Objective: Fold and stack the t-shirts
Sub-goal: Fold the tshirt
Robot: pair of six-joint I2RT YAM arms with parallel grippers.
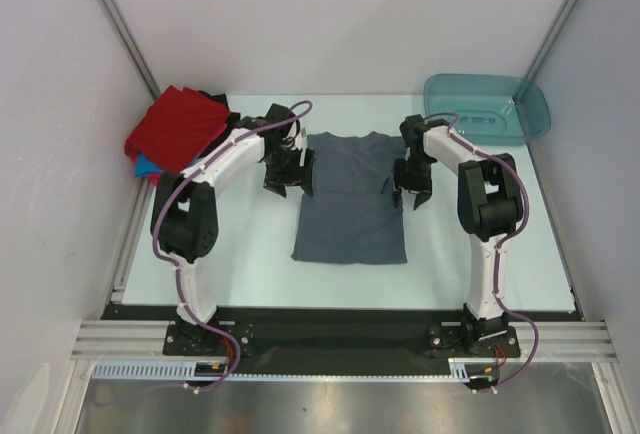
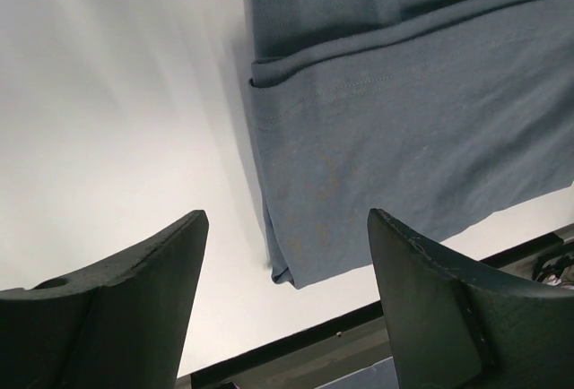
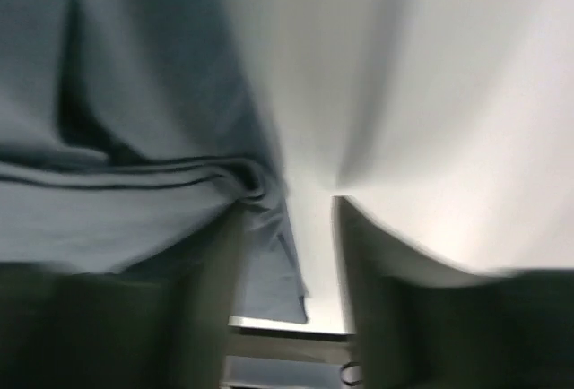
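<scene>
1. Your left arm (image 1: 190, 219) rises from its base, bends at the elbow and reaches up and inward to the left edge of the grey shirt (image 1: 350, 209), near the sleeve.
2. Your left claw (image 1: 287, 180) points down at that edge, spread wide and holding nothing. In its wrist view both fingers (image 2: 134, 308) hang clear above the cloth and the table (image 1: 250, 254).
3. Your right arm (image 1: 490, 199) mirrors it. The elbow is folded and the forearm reaches up and inward to the shirt's right edge, near the other sleeve.
4. Your right claw (image 1: 415, 194) points down too. Its wrist view is blurred, but the fingers (image 3: 386, 272) stand a little apart. Bare table shows between them, and the shirt's folded edge lies in the gap against one finger, not pinched.
5. The grey shirt lies flat between the two claws, collar away from the bases and hem folded up to the middle.
6. Well left of the grey shirt and further back is a pile: a red shirt (image 1: 180, 126) on top, a blue shirt (image 1: 148, 166) peeking out beneath, and a black shirt (image 1: 215, 101) behind.
7. Behind and to the right of the grey shirt sits a teal tub (image 1: 490, 109).
8. The table is pale. Plain light walls (image 1: 330, 14) close it in on three sides.
</scene>
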